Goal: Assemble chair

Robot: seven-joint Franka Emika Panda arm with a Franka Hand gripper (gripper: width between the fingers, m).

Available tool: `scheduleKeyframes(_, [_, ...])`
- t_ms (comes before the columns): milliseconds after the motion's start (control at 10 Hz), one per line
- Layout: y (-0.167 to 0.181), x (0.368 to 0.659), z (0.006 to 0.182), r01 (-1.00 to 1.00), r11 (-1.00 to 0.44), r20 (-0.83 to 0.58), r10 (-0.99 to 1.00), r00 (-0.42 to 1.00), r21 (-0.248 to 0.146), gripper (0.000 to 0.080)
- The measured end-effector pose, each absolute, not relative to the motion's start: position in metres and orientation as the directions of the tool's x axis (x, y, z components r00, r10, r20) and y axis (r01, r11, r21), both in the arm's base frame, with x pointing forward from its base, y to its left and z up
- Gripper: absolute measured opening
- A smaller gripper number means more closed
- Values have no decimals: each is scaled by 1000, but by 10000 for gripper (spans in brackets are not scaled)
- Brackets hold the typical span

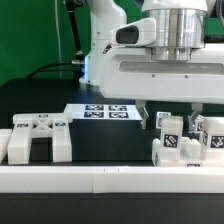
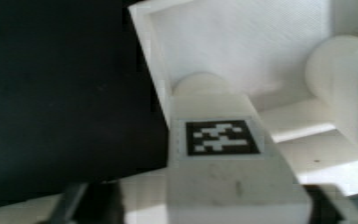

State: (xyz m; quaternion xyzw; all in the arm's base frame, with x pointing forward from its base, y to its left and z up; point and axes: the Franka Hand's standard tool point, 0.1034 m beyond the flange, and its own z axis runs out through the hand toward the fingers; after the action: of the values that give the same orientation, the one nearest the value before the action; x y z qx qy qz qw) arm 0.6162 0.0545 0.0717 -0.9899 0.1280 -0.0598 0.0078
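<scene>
Claw (image 1: 170,121): jaws spread wide, gripping nothing, hanging directly above a cluster of chair parts.

Item 1, between the fingers (image 1: 143,117): tagged chair piece (image 2: 220,140), under the claw with its tag face turned sideways. I judge that its long axis runs across the closing line.

Item 2, just beside one finger: neighbouring chair piece (image 2: 345,90). Risk: I reckon a descending finger could strike it, or an off-centre close could twist the tagged piece.

Item 3, well away from the claw: separate chair block (image 1: 35,138).

Item 4, beyond the claw: marker board (image 1: 100,111).
</scene>
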Motion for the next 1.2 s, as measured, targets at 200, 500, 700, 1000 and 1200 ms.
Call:
scheduleKeyframes(200, [54, 616, 72, -258, -966, 116, -260, 959, -31, 288])
scheduleKeyframes(500, [55, 616, 71, -370, -928, 111, -373, 921, -47, 288])
scheduleKeyframes(700, [58, 615, 71, -545, -835, 97, -550, 830, -71, 288])
scheduleKeyframes(1000, [57, 614, 70, -765, -637, 67, -770, 634, -94, 290])
scheduleKeyframes(1200, [59, 614, 70, -877, -468, 46, -883, 466, -108, 290])
